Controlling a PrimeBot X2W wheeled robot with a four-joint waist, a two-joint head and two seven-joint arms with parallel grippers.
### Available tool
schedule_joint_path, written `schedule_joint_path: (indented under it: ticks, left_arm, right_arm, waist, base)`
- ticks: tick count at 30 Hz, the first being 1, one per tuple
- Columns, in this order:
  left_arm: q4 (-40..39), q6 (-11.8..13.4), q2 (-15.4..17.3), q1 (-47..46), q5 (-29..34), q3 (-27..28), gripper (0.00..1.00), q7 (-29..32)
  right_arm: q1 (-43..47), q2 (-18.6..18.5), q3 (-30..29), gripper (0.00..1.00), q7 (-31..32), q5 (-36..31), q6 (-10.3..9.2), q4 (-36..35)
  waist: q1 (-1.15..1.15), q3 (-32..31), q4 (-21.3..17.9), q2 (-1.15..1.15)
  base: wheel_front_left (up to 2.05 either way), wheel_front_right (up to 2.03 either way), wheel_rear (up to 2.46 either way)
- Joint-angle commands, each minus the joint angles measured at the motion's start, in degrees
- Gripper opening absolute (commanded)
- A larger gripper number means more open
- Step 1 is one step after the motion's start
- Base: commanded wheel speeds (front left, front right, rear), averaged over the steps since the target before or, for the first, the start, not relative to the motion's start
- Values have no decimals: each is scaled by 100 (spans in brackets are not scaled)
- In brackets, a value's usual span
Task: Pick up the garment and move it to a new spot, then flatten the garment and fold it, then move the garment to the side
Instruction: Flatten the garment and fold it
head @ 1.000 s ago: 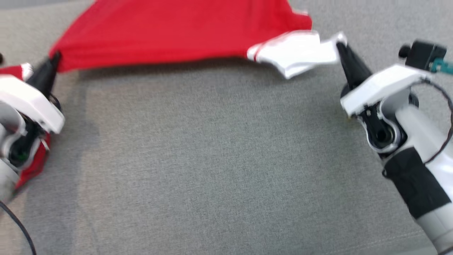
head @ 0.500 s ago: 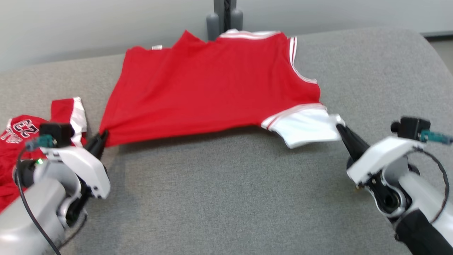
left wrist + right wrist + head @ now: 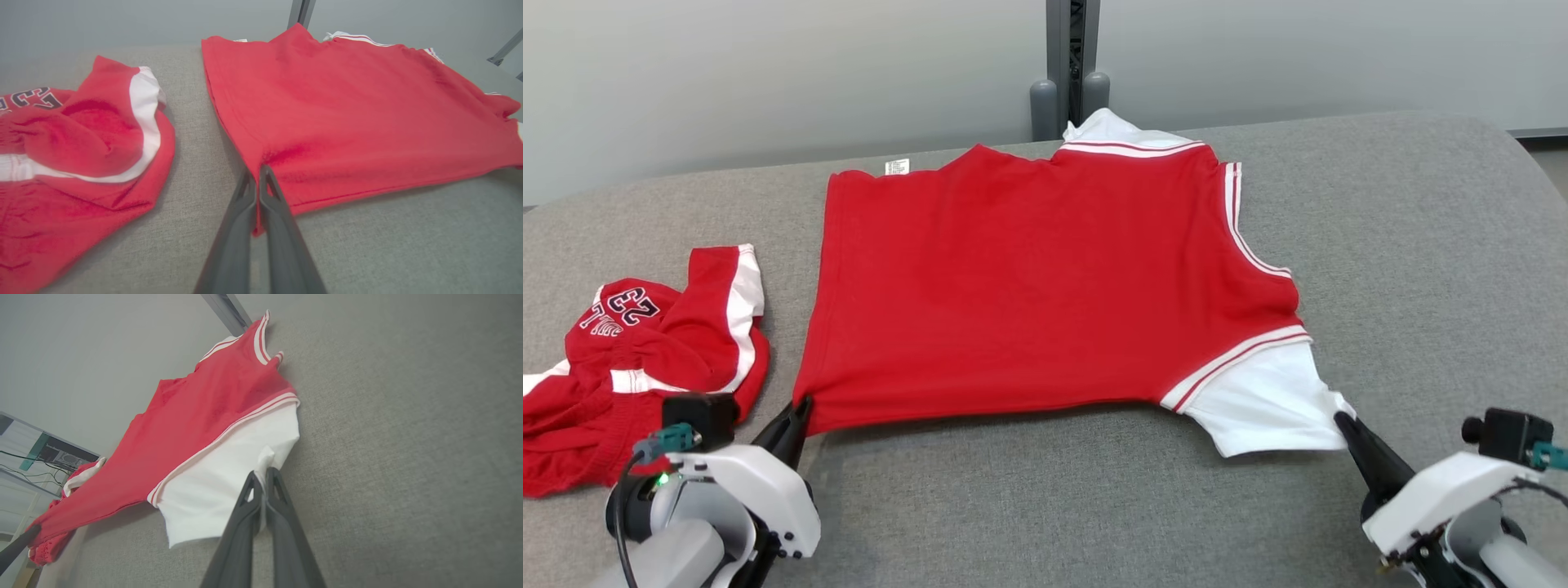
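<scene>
Nearest, the left gripper and right gripper still pinch, jaws pressed together on cloth, the hem corner and white sleeve tip of the red garment, now spread wider and flatter on the grey cushion than before.

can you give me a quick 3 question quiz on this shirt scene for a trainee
1. True or false: the left gripper and the right gripper are both shut on the red shirt.
2. Which part of the shirt does the right gripper pinch? A) the white sleeve B) a hood C) a pocket
3. What lies on the grey surface to the robot's left of the shirt?
Key: 1 true; 2 A; 3 a crumpled red garment with the number 23 on it.
</scene>
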Motion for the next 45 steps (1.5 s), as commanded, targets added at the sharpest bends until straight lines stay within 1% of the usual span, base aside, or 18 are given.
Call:
schedule_joint_path:
  ticks: [1,4,6,7,8,9,10,12,16,20,25,29,32,38,41,45]
  left_arm:
    - [-90,123,105,128,-62,41,0,-56]
    - [-361,342,201,380,-70,104,0,-163]
    - [-584,446,248,564,-94,188,0,-233]
    - [-773,585,331,752,-34,243,0,-296]
    - [-865,660,366,853,-14,277,0,-320]
    - [-865,660,366,853,-14,277,0,-320]
    - [-1069,785,424,1053,12,313,0,-352]
    - [-1270,905,455,1231,28,339,0,-370]
    - [-1643,1063,514,1533,18,407,0,-385]
    - [-1857,1115,524,1672,-4,503,0,-399]
    - [-1998,1020,417,1710,106,795,0,-409]
    - [-1953,922,368,1630,193,915,0,-410]
    - [-1850,836,322,1456,238,946,0,-410]
    - [-1543,600,139,1086,231,1014,0,-407]
    - [-1328,447,39,853,251,1055,0,-408]
    - [-988,219,-62,486,298,1072,0,-386]
  right_arm:
    - [196,-60,-92,0,-80,-17,2,-78]
    - [562,-72,-214,0,-168,-65,2,-254]
    - [810,-76,-326,0,-224,-76,1,-389]
    - [1028,-92,-483,0,-303,-111,1,-504]
    - [1140,-84,-550,0,-317,-117,1,-579]
    - [1140,-84,-550,0,-317,-117,1,-579]
    - [1364,-63,-693,0,-348,-157,1,-696]
    - [1575,-18,-838,0,-362,-175,1,-841]
    - [1931,14,-1117,0,-223,-269,1,-1140]
    - [2136,112,-1437,0,-61,-438,1,-1390]
    - [2254,294,-1867,0,114,-668,1,-1761]
    - [2022,517,-2152,0,268,-912,2,-1980]
    - [1848,754,-2316,0,354,-1048,2,-2054]
    - [1352,1179,-2668,0,245,-1183,2,-1927]
    - [1046,1291,-2740,0,172,-1253,2,-1753]
    - [590,1351,-2726,0,20,-1355,2,-1456]
  waist:
    - [0,1,3,0]
    - [0,-11,14,0]
    - [0,-23,18,0]
    - [0,-40,9,0]
    - [0,-51,3,0]
    - [0,-51,3,0]
    - [0,-91,3,0]
    - [0,-142,8,0]
    - [0,-221,13,0]
    - [0,-276,39,0]
    - [0,-276,74,0]
    - [0,-171,74,0]
    - [0,-51,92,0]
    - [0,262,146,0]
    - [0,446,182,0]
    - [0,688,245,0]
  base:
    - [0,0,0]
    - [0,0,0]
    - [0,0,0]
    - [0,0,0]
    - [0,0,0]
    - [0,0,0]
    - [0,0,0]
    - [0,0,0]
    - [0,0,0]
    - [0,0,0]
    - [0,0,0]
    - [0,0,0]
    - [0,0,0]
    - [0,0,0]
    - [0,0,0]
    - [0,0,0]
